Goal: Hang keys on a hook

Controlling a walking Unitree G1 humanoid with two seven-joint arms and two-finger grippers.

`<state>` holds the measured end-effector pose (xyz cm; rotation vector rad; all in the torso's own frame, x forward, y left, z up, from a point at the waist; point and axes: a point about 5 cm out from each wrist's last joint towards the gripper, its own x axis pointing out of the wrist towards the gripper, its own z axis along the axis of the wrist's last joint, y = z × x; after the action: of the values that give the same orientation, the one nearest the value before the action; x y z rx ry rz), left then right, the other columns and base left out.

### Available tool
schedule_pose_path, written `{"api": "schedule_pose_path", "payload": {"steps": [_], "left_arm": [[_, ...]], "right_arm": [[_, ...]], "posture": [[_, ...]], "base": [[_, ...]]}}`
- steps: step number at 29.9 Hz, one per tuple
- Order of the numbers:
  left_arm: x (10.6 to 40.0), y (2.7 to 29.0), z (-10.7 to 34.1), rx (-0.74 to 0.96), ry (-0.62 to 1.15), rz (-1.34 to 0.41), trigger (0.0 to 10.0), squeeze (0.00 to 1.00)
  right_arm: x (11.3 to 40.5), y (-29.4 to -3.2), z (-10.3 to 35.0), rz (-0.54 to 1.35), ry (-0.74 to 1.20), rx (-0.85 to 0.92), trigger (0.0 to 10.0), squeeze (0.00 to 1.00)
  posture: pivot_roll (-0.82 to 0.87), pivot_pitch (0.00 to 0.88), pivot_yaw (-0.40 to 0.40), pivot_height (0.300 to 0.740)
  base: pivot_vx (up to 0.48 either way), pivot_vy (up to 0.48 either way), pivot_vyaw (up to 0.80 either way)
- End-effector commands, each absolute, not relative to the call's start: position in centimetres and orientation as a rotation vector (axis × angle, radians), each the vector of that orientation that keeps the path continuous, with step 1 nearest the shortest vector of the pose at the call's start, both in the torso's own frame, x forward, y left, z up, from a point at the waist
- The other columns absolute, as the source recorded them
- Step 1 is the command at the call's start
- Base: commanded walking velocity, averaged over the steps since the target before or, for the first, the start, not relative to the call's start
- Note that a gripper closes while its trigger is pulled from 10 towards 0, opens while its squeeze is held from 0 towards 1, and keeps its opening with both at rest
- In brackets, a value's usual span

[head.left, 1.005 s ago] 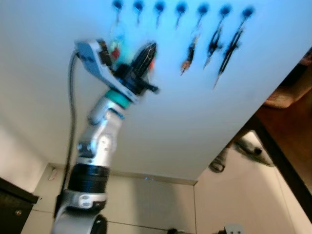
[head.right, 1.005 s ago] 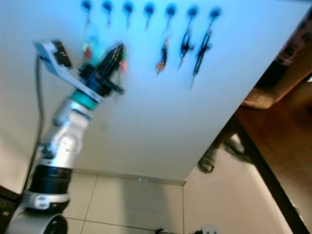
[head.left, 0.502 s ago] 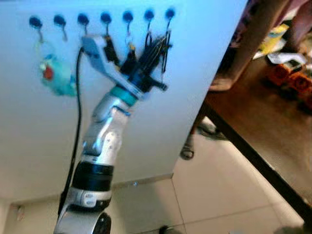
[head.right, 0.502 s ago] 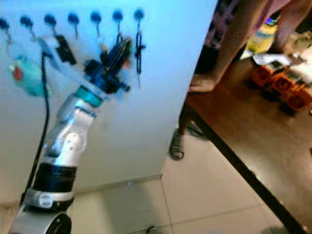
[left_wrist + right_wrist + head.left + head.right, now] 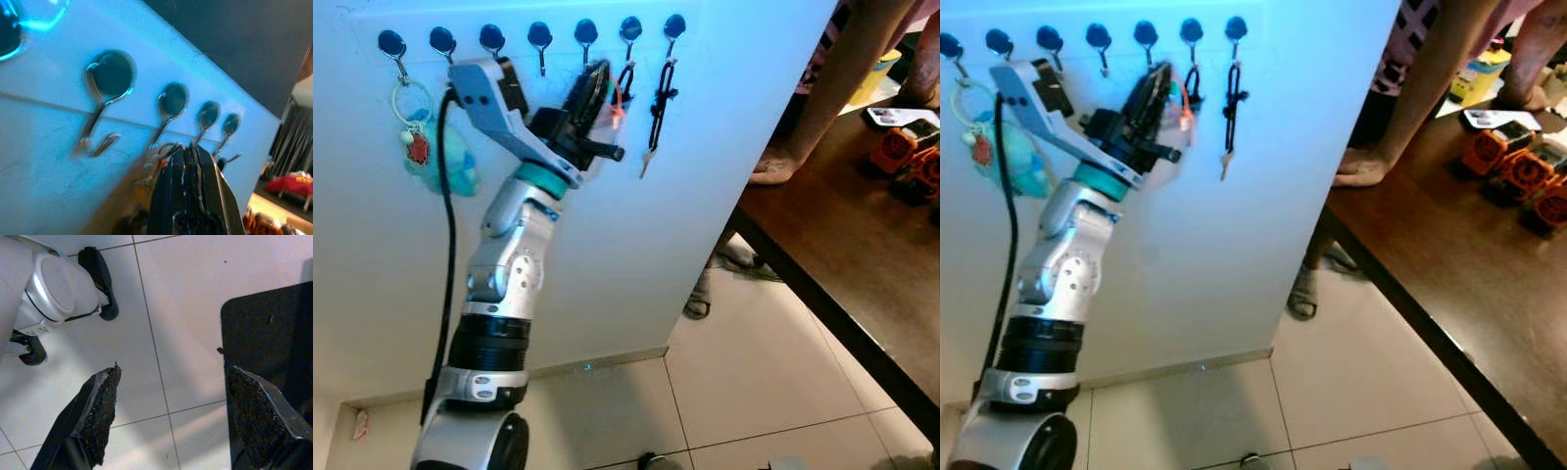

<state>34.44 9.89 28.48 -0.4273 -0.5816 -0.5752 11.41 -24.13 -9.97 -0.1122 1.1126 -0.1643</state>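
A white board point(image 5: 607, 225) carries a row of dark-knobbed hooks point(image 5: 539, 36). My left gripper point(image 5: 596, 76) is raised against it at about the fifth hook, fingers pressed together. A set of keys on an orange strap point(image 5: 616, 106) dangles just beside the tips. In the left wrist view the left gripper point(image 5: 190, 149) is shut with a thin shiny bit between its fingers, right under a hook point(image 5: 171, 105) where a small ring shows. A bare hook point(image 5: 105, 105) is next to it. My right gripper point(image 5: 172, 368) hangs open over floor tiles.
A teal plush keyring point(image 5: 435, 162) hangs on the first hook, and black key bundles point(image 5: 656, 103) on the last two. To the right stand a dark wooden table point(image 5: 862, 255) with orange toys point(image 5: 1518, 166) and a person's leg point(image 5: 822, 88). A black cabinet point(image 5: 274, 357) is beside my right gripper.
The head view has swung about. Measured against the row of hooks, my left gripper has gone from below the second and third hooks to the fifth, and is still shut.
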Motion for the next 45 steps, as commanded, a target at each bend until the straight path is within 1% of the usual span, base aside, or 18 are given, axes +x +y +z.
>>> {"api": "schedule_pose_path", "payload": {"steps": [1,3,5,6,7,8,11,12,13,14,19,22,23,26,28,34,41,45], "left_arm": [[33.9,11.2,28.7,-0.459,-0.616,-0.584,10.0,0.00],[32.1,10.6,29.1,-0.465,-0.652,-0.774,10.0,0.00],[32.1,10.6,29.1,-0.465,-0.652,-0.774,10.0,0.00],[30.8,10.1,29.2,-0.455,-0.660,-0.910,10.0,0.00],[30.8,10.1,29.2,-0.455,-0.660,-0.910,10.0,0.00],[29.6,9.7,29.0,-0.441,-0.654,-1.031,10.0,0.00],[29.6,9.7,29.0,-0.441,-0.654,-1.031,10.0,0.00],[28.6,9.4,28.7,-0.430,-0.637,-1.123,10.0,0.00],[28.6,9.4,28.7,-0.430,-0.637,-1.123,10.0,0.00],[28.1,9.2,28.2,-0.415,-0.613,-1.167,10.0,0.00],[28.9,9.0,27.6,-0.404,-0.581,-1.102,10.0,0.00],[30.6,9.4,27.3,-0.413,-0.568,-0.912,10.0,0.00],[30.6,9.4,27.3,-0.413,-0.568,-0.912,10.0,0.00],[31.6,10.4,27.1,-0.415,-0.558,-0.794,10.0,0.00],[31.9,10.9,27.1,-0.409,-0.560,-0.761,10.0,0.00],[32.2,12.6,27.5,-0.384,-0.587,-0.686,10.0,0.00],[32.2,12.5,27.8,-0.391,-0.610,-0.666,10.0,0.00],[32.0,12.2,28.1,-0.406,-0.630,-0.688,10.0,0.00]], "right_arm": [[10.4,-24.1,-10.3,-0.180,1.137,-0.094,10.0,0.00],[10.2,-24.3,-10.3,-0.182,1.138,-0.093,10.0,0.00],[10.2,-24.3,-10.3,-0.182,1.138,-0.093,10.0,0.00],[10.1,-24.5,-10.2,-0.182,1.139,-0.096,10.0,0.00],[10.1,-24.5,-10.2,-0.182,1.139,-0.096,10.0,0.00],[9.9,-24.7,-10.2,-0.181,1.141,-0.099,10.0,0.00],[9.9,-24.7,-10.2,-0.181,1.141,-0.099,10.0,0.00],[9.8,-24.8,-10.2,-0.180,1.142,-0.104,10.0,0.00],[9.8,-24.8,-10.2,-0.180,1.142,-0.104,10.0,0.00],[9.8,-24.9,-10.2,-0.178,1.142,-0.109,10.0,0.00],[10.2,-24.8,-10.1,-0.170,1.139,-0.116,10.0,0.00],[10.3,-24.7,-10.1,-0.168,1.138,-0.118,10.0,0.00],[10.3,-24.7,-10.1,-0.168,1.138,-0.118,10.0,0.00],[10.3,-24.6,-10.1,-0.168,1.137,-0.119,10.0,0.00],[10.3,-24.6,-10.1,-0.168,1.137,-0.120,10.0,0.00],[10.2,-24.7,-10.1,-0.168,1.138,-0.123,10.0,0.00],[10.2,-24.8,-10.1,-0.166,1.139,-0.124,10.0,0.00],[10.2,-24.8,-10.1,-0.166,1.139,-0.126,10.0,0.00]], "posture": [[-0.12,0.073,0.091,0.740],[-0.11,0.074,0.087,0.740],[-0.11,0.074,0.087,0.740],[-0.11,0.076,0.086,0.740],[-0.11,0.076,0.086,0.740],[-0.10,0.075,0.084,0.740],[-0.10,0.075,0.084,0.740],[-0.10,0.076,0.081,0.740],[-0.10,0.076,0.081,0.740],[-0.10,0.076,0.079,0.740],[-0.10,0.075,0.077,0.740],[-0.10,0.072,0.078,0.740],[-0.10,0.072,0.078,0.740],[-0.11,0.070,0.081,0.740],[-0.11,0.071,0.080,0.740],[-0.11,0.073,0.080,0.740],[-0.11,0.075,0.078,0.740],[-0.11,0.075,0.078,0.740]], "base": [[0.000,0.000,0.00],[0.000,0.000,0.00],[0.000,0.000,0.00],[0.000,0.000,0.00],[0.000,0.000,0.00],[0.000,0.000,0.00],[0.000,0.000,0.00],[0.000,0.000,0.00],[0.000,0.000,0.00],[0.000,0.000,0.00],[0.000,0.000,0.00],[0.000,0.000,0.00],[0.000,0.000,0.00],[0.000,0.000,0.00],[0.000,0.000,0.00],[0.000,0.000,0.00],[0.000,0.000,0.00],[0.000,0.000,0.00]]}}
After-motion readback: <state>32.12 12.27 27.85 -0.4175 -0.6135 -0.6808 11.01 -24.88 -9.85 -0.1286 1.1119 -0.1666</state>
